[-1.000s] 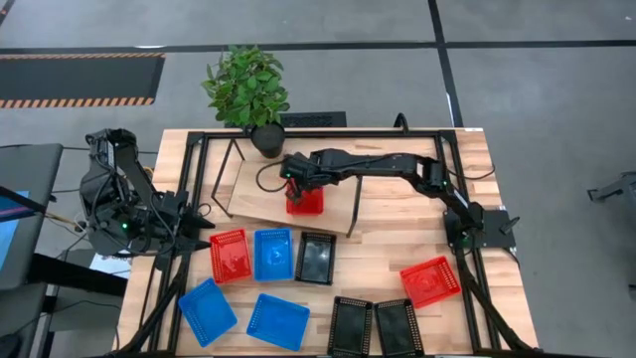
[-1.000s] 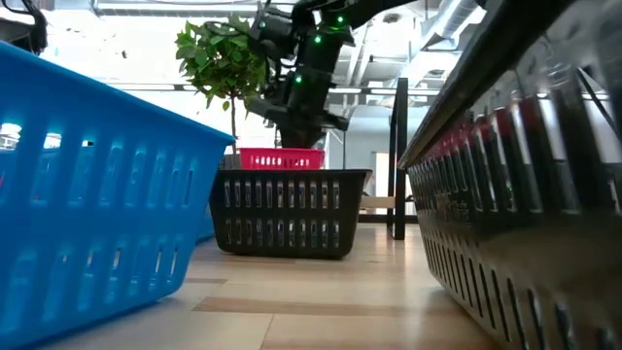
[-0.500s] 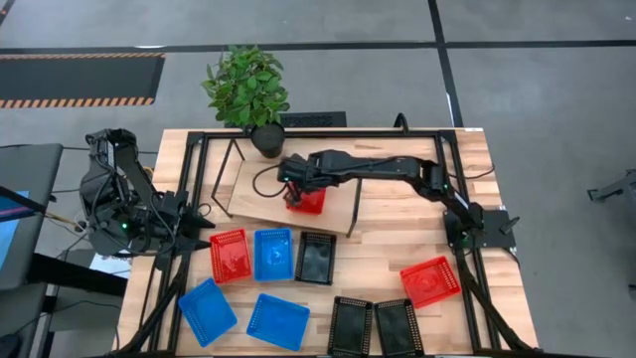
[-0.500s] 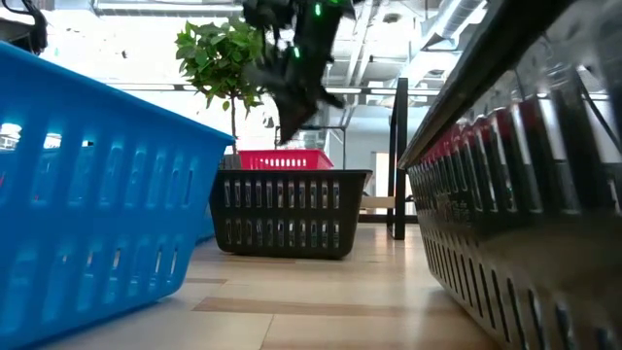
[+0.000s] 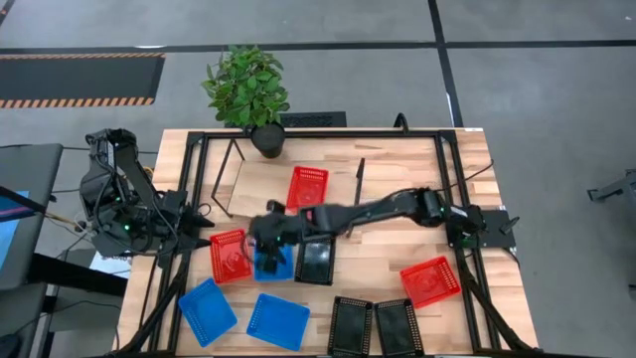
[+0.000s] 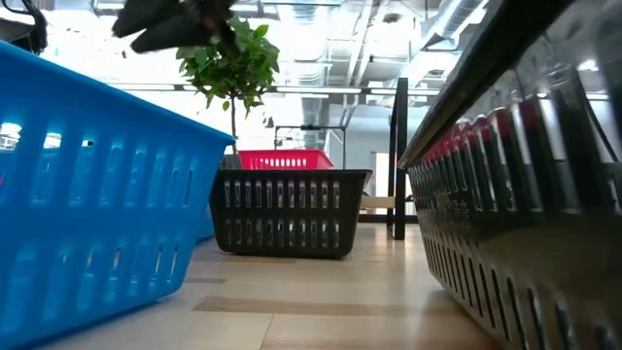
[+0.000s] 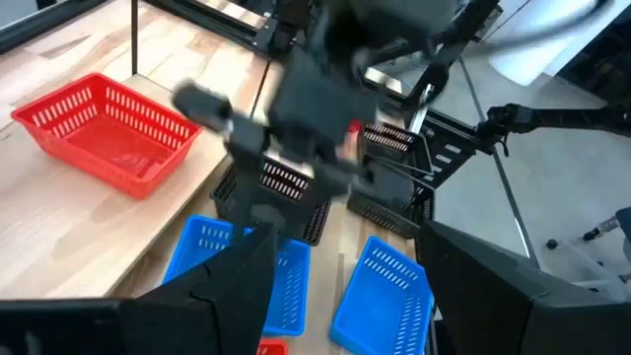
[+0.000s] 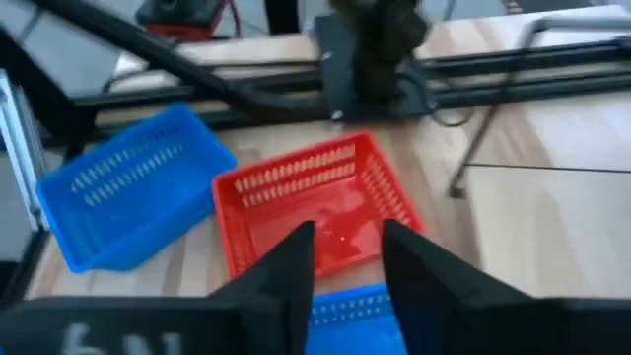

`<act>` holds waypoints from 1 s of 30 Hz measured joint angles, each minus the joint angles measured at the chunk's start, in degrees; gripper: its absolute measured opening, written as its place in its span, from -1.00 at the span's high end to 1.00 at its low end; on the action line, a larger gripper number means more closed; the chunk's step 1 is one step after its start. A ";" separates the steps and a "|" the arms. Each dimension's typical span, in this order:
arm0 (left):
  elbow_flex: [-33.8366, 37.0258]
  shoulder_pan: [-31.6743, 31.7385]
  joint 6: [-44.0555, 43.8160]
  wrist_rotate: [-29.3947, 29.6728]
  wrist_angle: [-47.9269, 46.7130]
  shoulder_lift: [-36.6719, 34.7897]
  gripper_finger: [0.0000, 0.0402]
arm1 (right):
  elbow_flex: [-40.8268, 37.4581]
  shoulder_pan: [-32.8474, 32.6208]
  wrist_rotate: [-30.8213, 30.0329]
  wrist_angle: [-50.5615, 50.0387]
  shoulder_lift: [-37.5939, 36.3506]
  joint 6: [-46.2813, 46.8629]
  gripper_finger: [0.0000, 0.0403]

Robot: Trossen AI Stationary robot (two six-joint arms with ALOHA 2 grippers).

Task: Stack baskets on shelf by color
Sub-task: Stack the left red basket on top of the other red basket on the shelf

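One red basket (image 5: 307, 186) rests flat on the shelf (image 5: 256, 195), a light board with black end frames. My right gripper (image 5: 266, 239) is open and hovers above the blue basket (image 5: 273, 257) in a row with a red basket (image 5: 231, 255) and a black basket (image 5: 316, 259). In the right wrist view my right gripper (image 8: 345, 237) points past that red basket (image 8: 315, 212). Two more blue baskets (image 5: 207, 310) (image 5: 278, 320), two black baskets (image 5: 350, 326) (image 5: 397, 326) and a third red basket (image 5: 430, 280) lie nearer the table's near edge. My left gripper (image 5: 202, 227) waits open at the left edge.
A potted plant (image 5: 248, 91) stands at the far edge behind the shelf. A black metal frame (image 5: 318, 132) runs round the table. Bare planks (image 5: 397, 224) show to the right of the shelf. In the low view a blue basket (image 6: 97, 185) and a black basket (image 6: 525, 175) stand close.
My right gripper has left the red basket on the shelf, risen, and swung fast toward the table's near left, ending above the blue basket of the middle row. The red basket stays flat on the shelf.
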State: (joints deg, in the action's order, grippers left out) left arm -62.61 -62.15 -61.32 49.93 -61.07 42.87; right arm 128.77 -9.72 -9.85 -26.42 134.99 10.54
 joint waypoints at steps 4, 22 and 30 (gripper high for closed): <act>0.00 0.00 -2.41 -2.54 -3.85 0.12 -0.18 | 0.86 -0.97 0.41 3.63 3.78 0.88 -0.01; 0.00 5.91 -38.91 -17.99 -26.93 18.00 0.02 | 3.28 -4.86 0.85 -16.40 -4.60 5.82 0.05; 1.51 6.91 -48.83 -25.93 -27.36 20.09 -0.10 | 3.28 -6.60 -0.66 -28.97 -5.54 13.83 0.05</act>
State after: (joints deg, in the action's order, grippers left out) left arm -61.10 -55.24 -110.15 24.00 -88.43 62.96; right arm 132.05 -16.32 -10.51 -55.39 129.45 24.37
